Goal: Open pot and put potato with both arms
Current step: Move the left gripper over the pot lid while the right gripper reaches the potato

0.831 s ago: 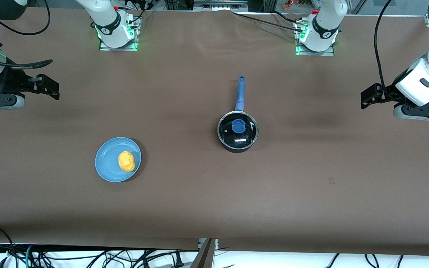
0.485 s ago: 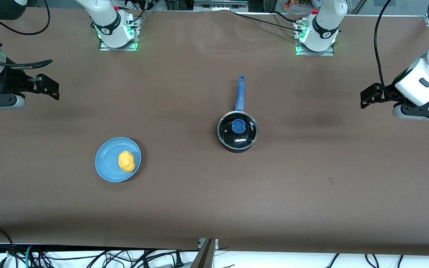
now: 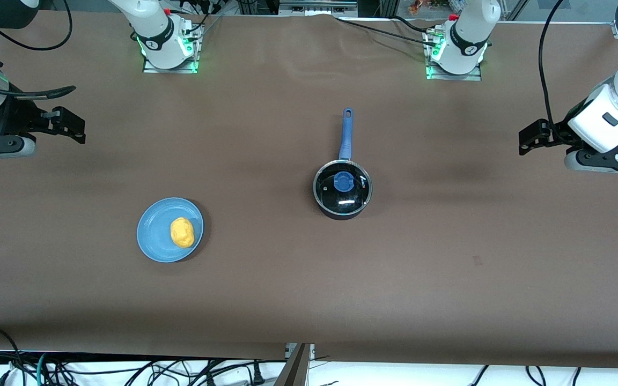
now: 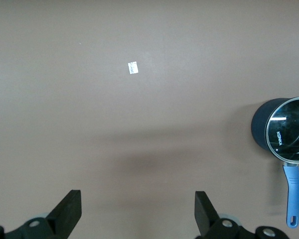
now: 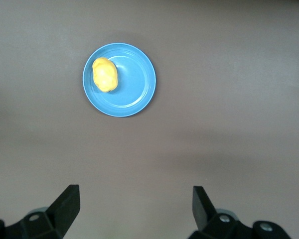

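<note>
I read the left gripper [image 4: 135, 219] as held above bare table at the left arm's end, fingers spread apart, holding nothing. The right gripper [image 5: 134, 214] hangs above bare table at the right arm's end, fingers likewise apart. The pot [image 3: 343, 190] sits mid-table with its lid [image 3: 342, 185] on. The potato [image 3: 182, 232] lies on the blue plate [image 3: 153, 236], toward the right arm's end, nearer the front camera than the pot.

One pot [image 3: 343, 190], one potato [image 3: 182, 232], one plate [image 3: 153, 238]

Brown-covered table [image 3: 266, 300], cables [image 3: 126, 370] below
</note>
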